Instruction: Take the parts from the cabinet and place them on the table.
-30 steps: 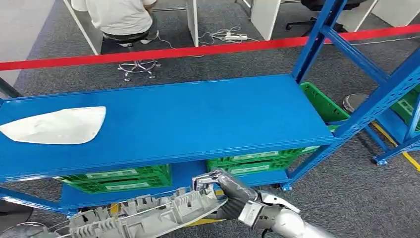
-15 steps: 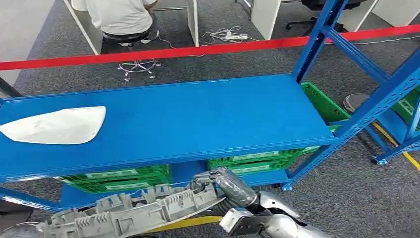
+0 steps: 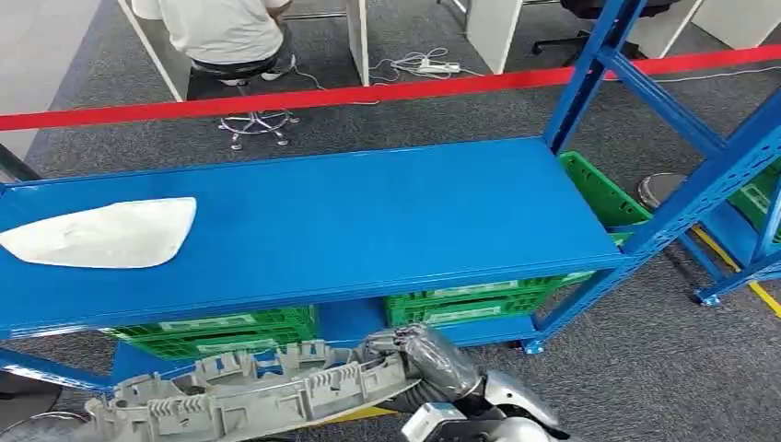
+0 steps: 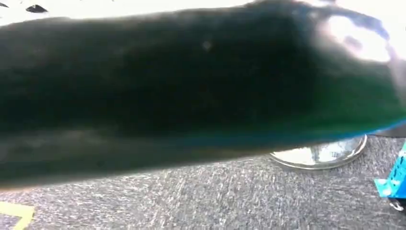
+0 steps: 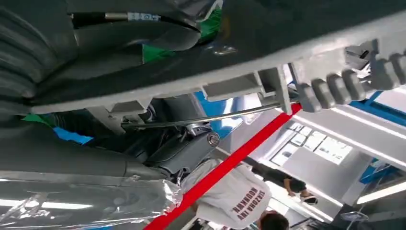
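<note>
A: Where is the right hand (image 3: 419, 354)?

B: Low in the head view, in front of the blue shelf (image 3: 368, 212). Its forearm enters from below and the hand points left, wrapped in clear film.

A: What is its state?

B: The fingers are closed around the right end of a long grey ribbed part (image 3: 249, 391). The right wrist view shows the same part (image 5: 268, 52) lying across the hand, with the thick thumb (image 5: 86, 165) beneath it.

A: How does the part lie?

B: Roughly level, running left from the hand, in front of the shelf's front edge and over the green crates (image 3: 221, 330) below.

A: And the left hand?

B: A dark blurred shape covers the left wrist view; I cannot tell its state.

A: Anything on the shelf?

B: A white curved panel (image 3: 101, 233) lies flat at its left end
</note>
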`<action>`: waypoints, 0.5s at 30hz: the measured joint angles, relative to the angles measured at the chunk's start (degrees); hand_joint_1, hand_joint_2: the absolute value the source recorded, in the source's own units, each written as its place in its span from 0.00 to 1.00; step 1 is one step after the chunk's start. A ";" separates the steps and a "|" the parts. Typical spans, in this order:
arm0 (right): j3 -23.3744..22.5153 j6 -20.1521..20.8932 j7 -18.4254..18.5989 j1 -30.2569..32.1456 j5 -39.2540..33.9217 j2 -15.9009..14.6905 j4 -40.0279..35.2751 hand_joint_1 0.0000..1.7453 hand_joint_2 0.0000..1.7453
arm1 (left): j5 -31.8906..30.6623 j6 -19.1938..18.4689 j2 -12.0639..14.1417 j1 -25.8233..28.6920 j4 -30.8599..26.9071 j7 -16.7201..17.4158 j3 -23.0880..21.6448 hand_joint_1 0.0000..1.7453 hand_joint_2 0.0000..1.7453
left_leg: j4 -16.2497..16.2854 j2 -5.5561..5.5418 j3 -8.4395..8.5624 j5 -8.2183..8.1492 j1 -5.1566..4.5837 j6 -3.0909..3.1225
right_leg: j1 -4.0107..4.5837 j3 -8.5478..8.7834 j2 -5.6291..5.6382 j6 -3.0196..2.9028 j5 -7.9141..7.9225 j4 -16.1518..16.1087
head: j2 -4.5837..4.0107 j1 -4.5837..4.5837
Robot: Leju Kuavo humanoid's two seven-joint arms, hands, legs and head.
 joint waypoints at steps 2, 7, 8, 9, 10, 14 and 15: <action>0.15 -0.18 0.00 0.32 0.18 0.09 0.00 1.00 1.00 | 0.00 -0.11 0.00 0.05 0.02 0.00 0.00 0.00 0.00 | 0.00 0.00 -0.01 0.00 0.00 0.00 | 0.00 -0.01 0.00 0.00 0.00 0.00 | 0.00 -0.02; 0.37 -0.29 0.04 0.64 0.26 0.35 0.00 1.00 1.00 | 0.00 -0.16 0.02 0.09 0.20 0.00 0.00 0.00 0.00 | 0.00 0.00 -0.01 0.00 0.00 0.00 | 0.00 -0.02 0.00 0.00 0.00 0.00 | 0.00 -0.02; 0.39 -0.29 0.04 0.65 0.26 0.37 0.00 1.00 1.00 | 0.00 -0.16 0.02 0.09 0.26 0.00 0.00 0.00 0.00 | 0.00 0.00 -0.01 0.00 0.00 0.00 | 0.00 -0.01 0.00 0.00 0.00 0.00 | 0.00 0.00; 0.44 -0.33 0.04 0.66 0.26 0.37 0.00 1.00 1.00 | -0.02 -0.16 0.02 0.10 0.31 0.04 0.00 0.00 0.00 | 0.00 0.00 -0.01 0.00 0.00 0.00 | 0.00 -0.01 0.00 0.00 0.00 0.00 | 0.00 -0.02; 0.44 -0.33 0.04 0.75 0.20 0.37 0.00 1.00 1.00 | -0.02 -0.18 0.02 0.11 0.31 0.13 -0.02 0.00 0.00 | 0.00 0.00 -0.01 0.00 0.00 0.00 | 0.00 -0.01 0.00 0.00 0.00 0.00 | 0.00 0.00; 0.42 -0.31 -0.04 1.27 -1.03 0.37 0.02 1.00 1.00 | -0.02 -0.57 0.02 0.18 0.31 0.20 -0.09 0.00 0.00 | 0.00 0.00 -0.02 0.00 0.00 0.00 | 0.00 -0.02 0.00 0.00 0.00 0.00 | 0.00 0.00; 0.37 -0.31 -0.09 1.37 -1.24 0.37 0.02 1.00 1.00 | -0.02 -0.66 0.02 0.18 0.31 0.20 -0.11 0.00 0.00 | 0.00 0.00 -0.02 0.00 0.00 0.00 | 0.00 -0.02 0.00 0.00 0.00 0.00 | 0.00 -0.02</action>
